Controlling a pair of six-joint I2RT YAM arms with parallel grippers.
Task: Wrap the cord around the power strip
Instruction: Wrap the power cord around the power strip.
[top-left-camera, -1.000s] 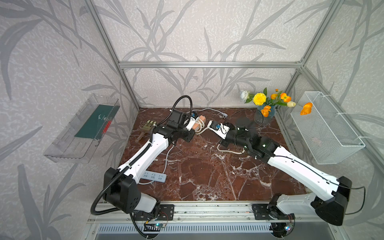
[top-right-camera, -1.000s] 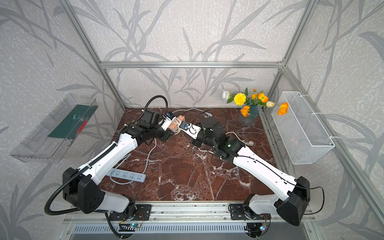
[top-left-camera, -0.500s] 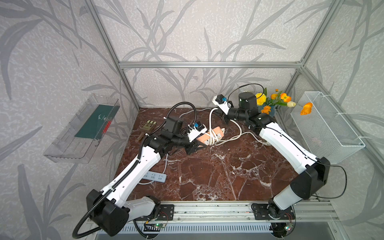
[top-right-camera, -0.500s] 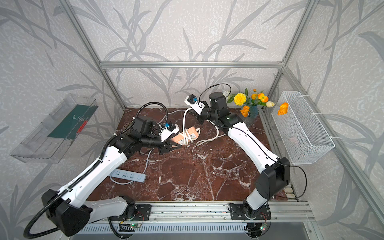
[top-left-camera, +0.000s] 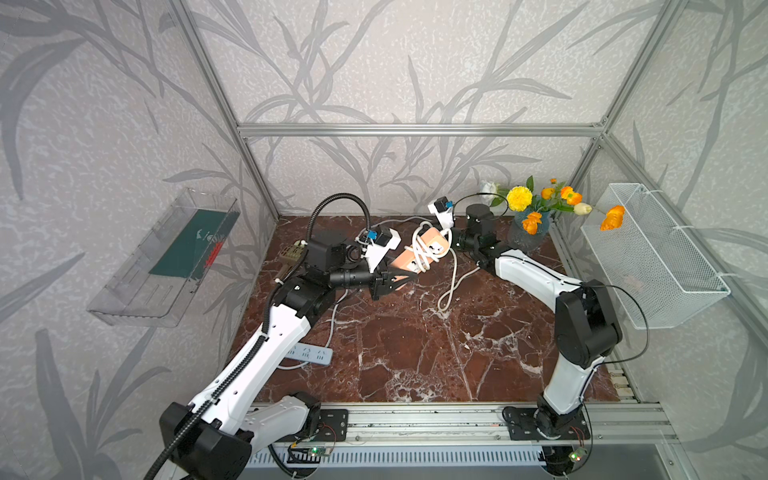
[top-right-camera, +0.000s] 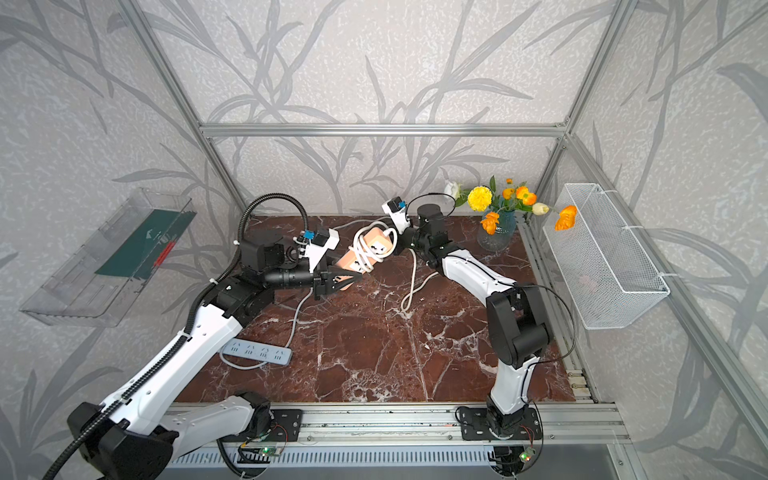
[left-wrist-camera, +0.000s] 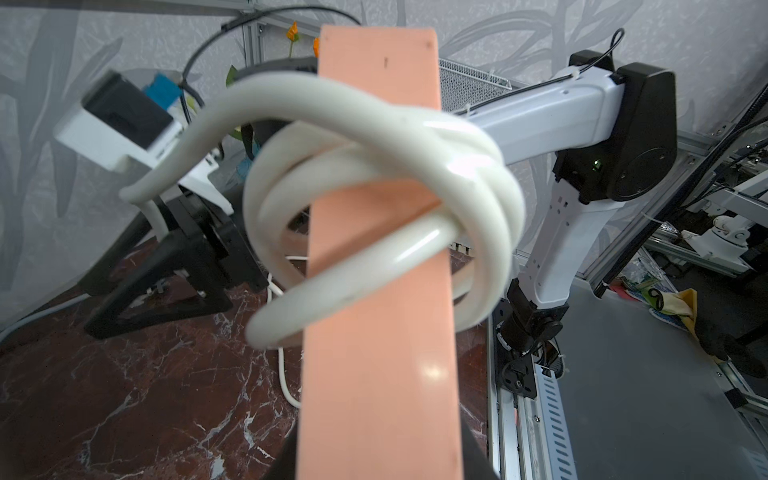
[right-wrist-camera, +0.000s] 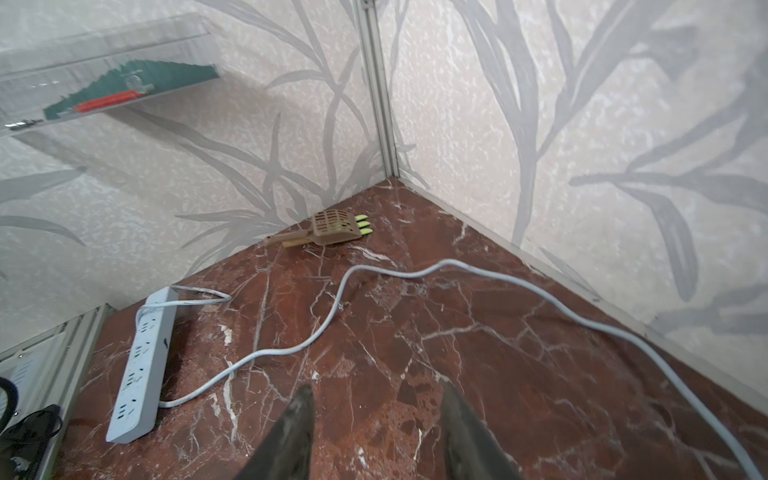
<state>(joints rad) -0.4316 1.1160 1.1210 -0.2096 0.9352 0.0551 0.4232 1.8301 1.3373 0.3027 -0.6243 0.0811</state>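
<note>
Power strip: a salmon-and-white power strip (top-left-camera: 434, 246) is hanging clear of the marble surface (top-left-camera: 415, 353), sitting just above the centre of the frame in both top views (top-right-camera: 376, 245).
Long axis: it is running from lower left to upper right in the frame. The lower-left end is sitting in the left gripper, and the upper-right end is pointing at the right gripper and riding higher.
Faces: the white socket face is turning up toward the top cameras, while the plain salmon back (left-wrist-camera: 374, 353) is facing the left wrist camera.
Cord: the white cord (top-left-camera: 420, 249) is looping several times around the strip's middle (left-wrist-camera: 374, 137), the turns lying loose and crossing one another. A free length is dropping from the upper-right end to the surface, right of centre.
Left gripper: the left gripper (top-left-camera: 390, 282) is clamping the strip's lower-left end.
Right gripper: the right gripper (top-left-camera: 452, 243) is hovering just beside the upper-right end. In the right wrist view its jaws are standing apart (right-wrist-camera: 374, 395), with marble showing between them.
Writing: a white mark on the green card in the clear wall shelf (top-left-camera: 166, 257), at the left of the frame, is too small to read.
Second strip: a pale blue power strip (top-left-camera: 309, 353) is lying flat at the lower left of the surface.
Right side: a vase of flowers (top-left-camera: 532, 224) is standing at the upper right, near a wire basket (top-left-camera: 648, 257).
</note>
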